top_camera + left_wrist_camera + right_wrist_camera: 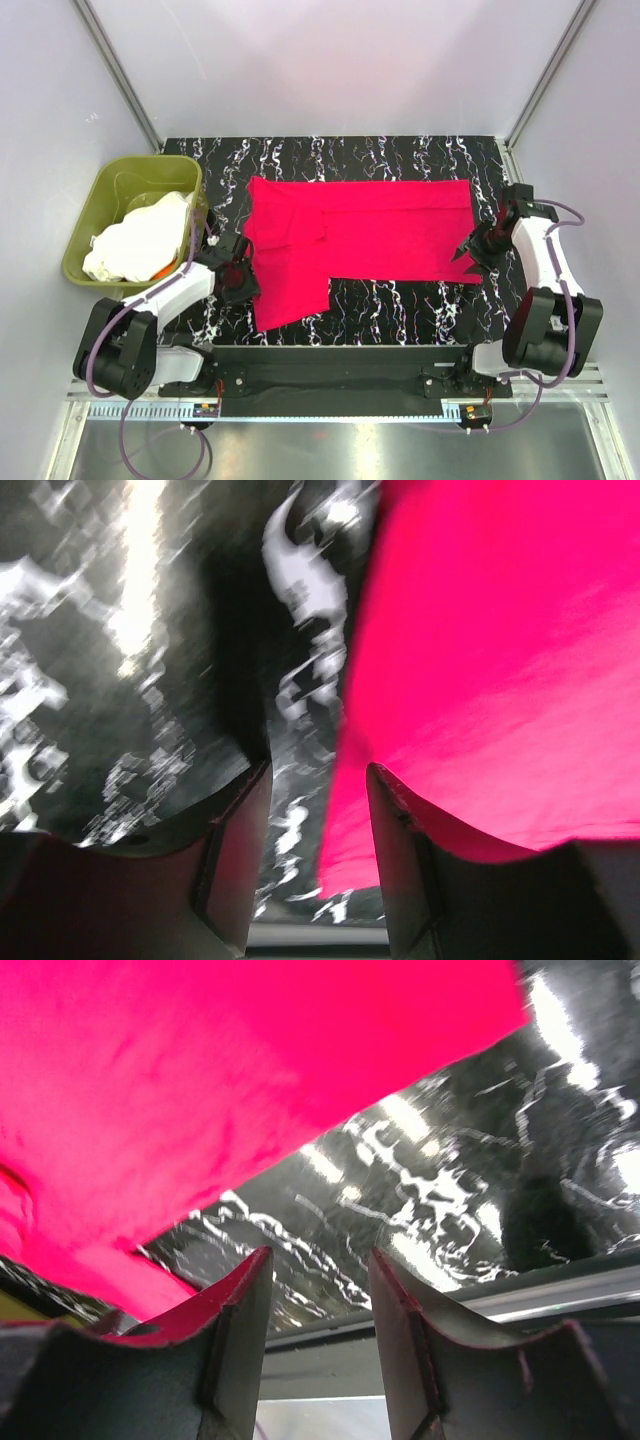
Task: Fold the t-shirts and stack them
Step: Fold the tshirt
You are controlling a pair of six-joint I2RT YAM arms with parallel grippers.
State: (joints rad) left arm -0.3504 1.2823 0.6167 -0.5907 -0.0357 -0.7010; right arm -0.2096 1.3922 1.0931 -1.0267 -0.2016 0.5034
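Two pincers, one at each short end of the red t-shirt (pixel 360 225): that's the relation the next move turns on. The shirt lies flat on the counter (pixel 400 300), long axis running left-right, w/ a flap reaching toward the near edge on its left side. The left pincer (pixel 240 272) sits at the shirt's left edge, by the top of that flap. The right pincer (pixel 468 250) sits at the near-right corner. So each arm is nearest its own end and neither needs to cross over.

Left pincer: jaws apart, clamped on nothing. Its wrist view shows the cloth's edge running up btwn the two fingers, red on the right of the gap, bare counter on the left. Right pincer: jaws apart too, nothing held. Its wrist view has the shirt's straight edge ahead and to the left, w/ only counter in the gap. Can't tell whether either set of tips touches cloth.

Judgement: the shirt is mostly spread out. Creases near the left end may mean some layers are doubled, not sure. Next step prob. needs both pincers to take their ends and carry them over together. Risk: the left one straddles the edge, so it may catch only a thin bit of hem.

White t-shirts (pixel 140 240) lie bunched in the green tub (pixel 85 270) at the counter's left end, nearest the left arm.
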